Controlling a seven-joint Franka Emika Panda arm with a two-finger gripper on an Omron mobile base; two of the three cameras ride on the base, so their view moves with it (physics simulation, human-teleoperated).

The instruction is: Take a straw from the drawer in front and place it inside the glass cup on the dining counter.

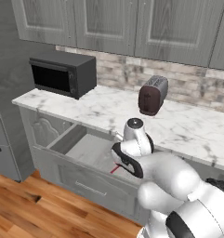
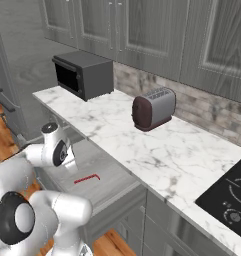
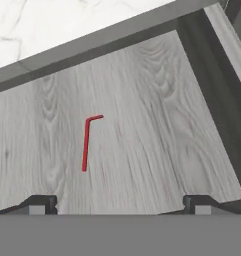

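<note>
End effector (image 3: 120,202) hangs above the open drawer (image 3: 157,100), jaws spread wide and holding nothing; both dark fingertips (image 3: 42,204) show at the bottom of the hand view, bare wood-grain drawer floor between them.

Straw (image 3: 86,145) lies flat on the drawer floor, ahead of the fingertips and off toward the left one, apart from both; red, thin, with a short bent end at the far tip; long axis runs almost straight away from the hand, so roughly square to the line between the two fingers; judgement: a small sideways shift and a straight descent would bracket it without much wrist roll.

Right base view: straw (image 2: 87,178) sits mid-drawer, clear of the walls, just beside the arm's wrist.

Beyond: marble surface (image 1: 104,109) above the drawer carries a toaster (image 1: 153,95) and a microwave (image 1: 62,74).
</note>
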